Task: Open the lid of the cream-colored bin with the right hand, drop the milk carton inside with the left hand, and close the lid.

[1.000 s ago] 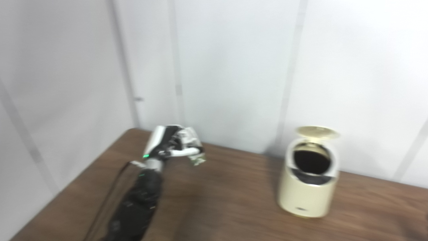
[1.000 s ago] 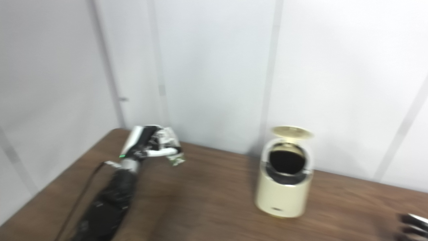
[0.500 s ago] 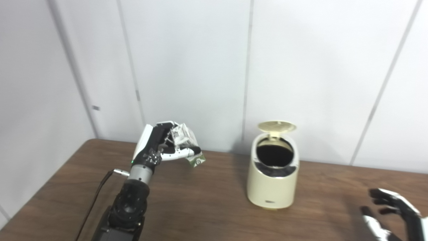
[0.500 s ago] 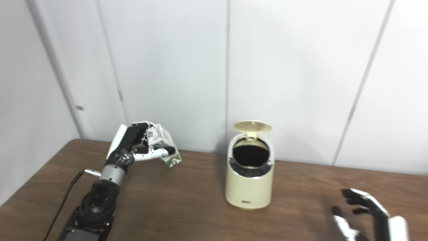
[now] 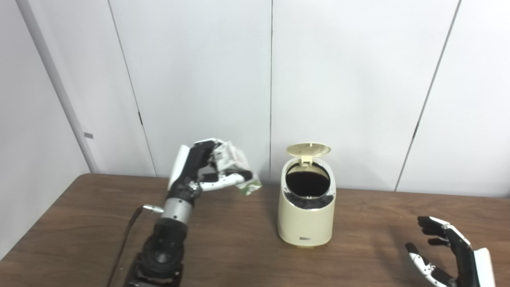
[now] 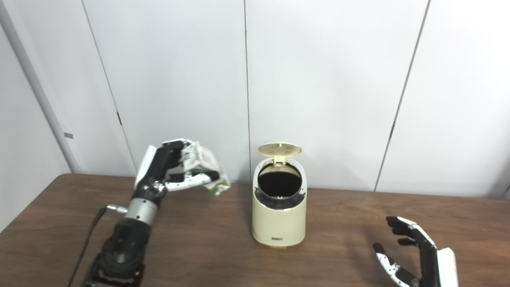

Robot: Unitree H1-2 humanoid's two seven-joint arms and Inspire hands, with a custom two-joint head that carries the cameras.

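Two hands up: left hand [image 5: 199, 171] clasped round the milk carton [image 5: 235, 167] above the table [image 5: 239, 247], left of the cream-colored bin [image 5: 306, 215] — lid [image 5: 308, 149] raised. Right hand [image 6: 414, 255] spread, empty — whole in neither eye view.

Right hand [image 5: 452, 255] partly cut off by bottom edge; bin [image 5: 306, 215] interior dark.

No legible text; print on milk carton [image 5: 235, 165] and bin [image 5: 306, 211] label too blurred.
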